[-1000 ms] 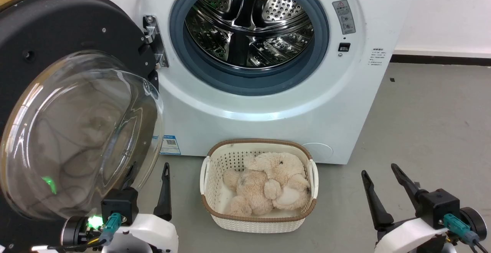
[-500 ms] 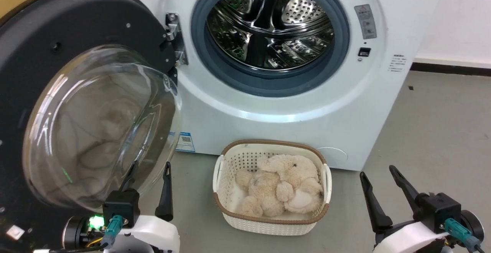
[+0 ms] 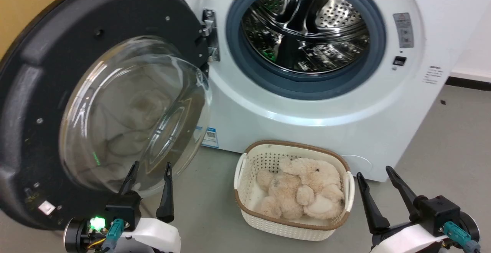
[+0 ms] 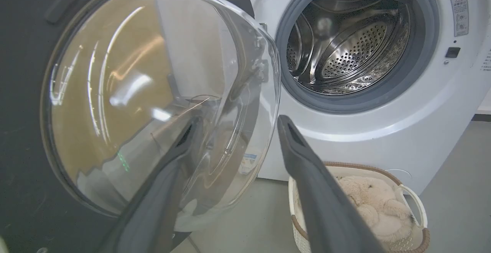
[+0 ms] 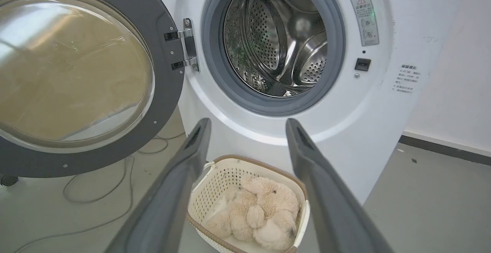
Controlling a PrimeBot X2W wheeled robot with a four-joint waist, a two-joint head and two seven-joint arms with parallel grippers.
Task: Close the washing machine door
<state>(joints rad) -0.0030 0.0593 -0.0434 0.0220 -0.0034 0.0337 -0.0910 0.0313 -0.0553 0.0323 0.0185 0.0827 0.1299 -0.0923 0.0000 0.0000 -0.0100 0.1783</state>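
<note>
Head view: left jaws spread and empty, tips rising before the lower edge of the washing machine door (image 3: pixel 50 72), standing wide open, matte black round rim around a bulging clear glass bowl; beyond to the right, the white washing machine (image 3: pixel 307 118) with grey rubber gasket (image 3: pixel 303 88) and perforated shiny steel drum (image 3: pixel 307 30); right jaws spread, empty, just right of a white woven basket (image 3: pixel 293 228) of beige plush toys (image 3: pixel 303 191). Left wrist view: glass bowl behind the left finger, drum beyond the right one. Right wrist view: basket between the spread jaws, metal hinge (image 5: pixel 188 49) above the left finger, door up left.
</note>
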